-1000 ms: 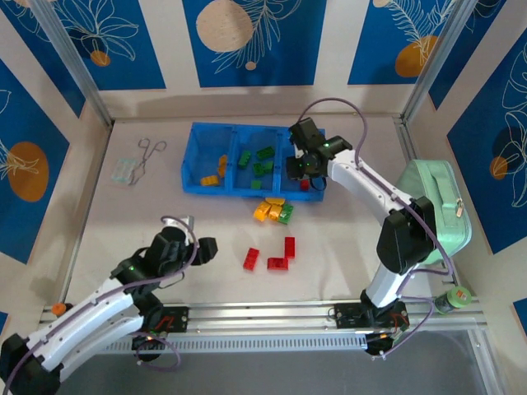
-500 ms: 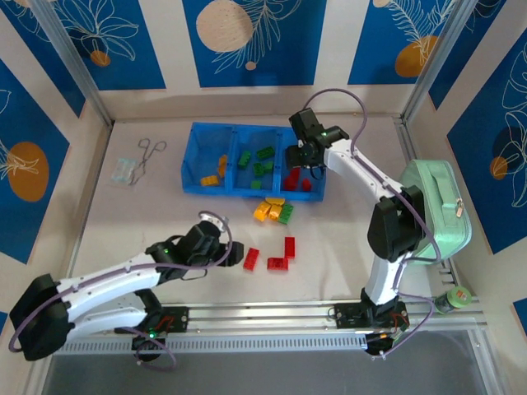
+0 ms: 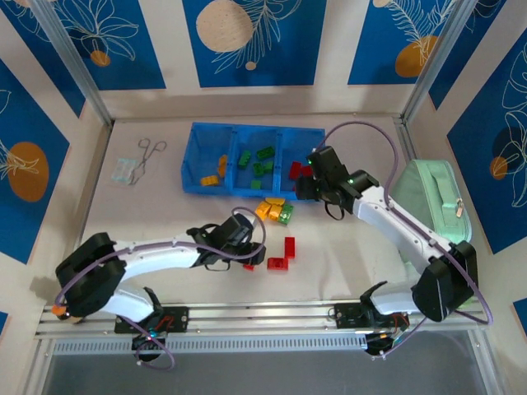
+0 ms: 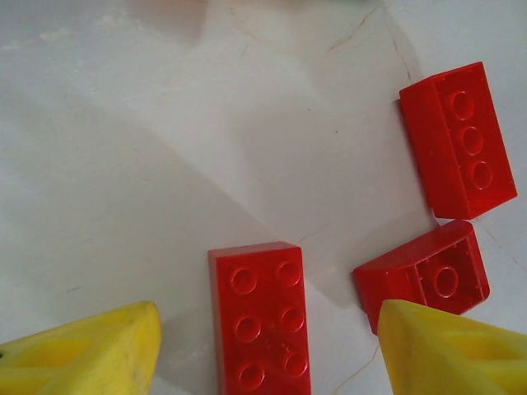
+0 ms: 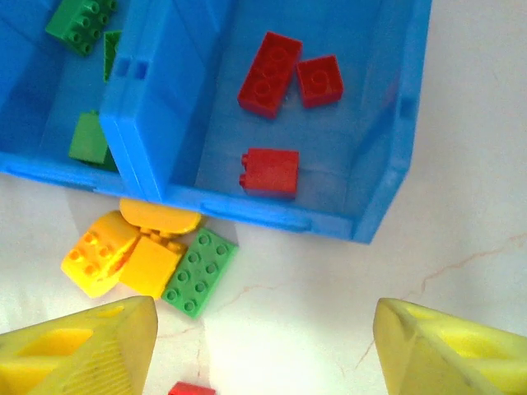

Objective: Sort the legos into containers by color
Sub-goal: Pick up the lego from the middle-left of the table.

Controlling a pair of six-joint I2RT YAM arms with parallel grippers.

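The blue tray (image 3: 236, 192) has yellow-orange legos in its left compartment, green legos (image 3: 262, 162) in the middle and red legos (image 5: 270, 72) in the right one. My left gripper (image 4: 268, 346) is open low over the table, and a red six-stud lego (image 4: 259, 317) lies flat between its yellow fingers (image 4: 82, 354). Two more red legos (image 4: 458, 140) (image 4: 424, 276) lie to the right of it. My right gripper (image 5: 263, 346) is open above bare table just in front of the tray's wall (image 5: 272, 216). A yellow-orange cluster (image 5: 123, 251) and a green lego (image 5: 199, 271) lie at its left.
A mint-green zippered case (image 3: 432, 206) sits at the right edge of the table. Metal forceps (image 3: 148, 152) and a small clear bag (image 3: 125, 170) lie at the far left. A green roll (image 3: 453, 298) stands by the right arm's base.
My left arm has swept right across the table to the red legos. My right gripper has drawn back from over the tray's right compartment to its near right corner.
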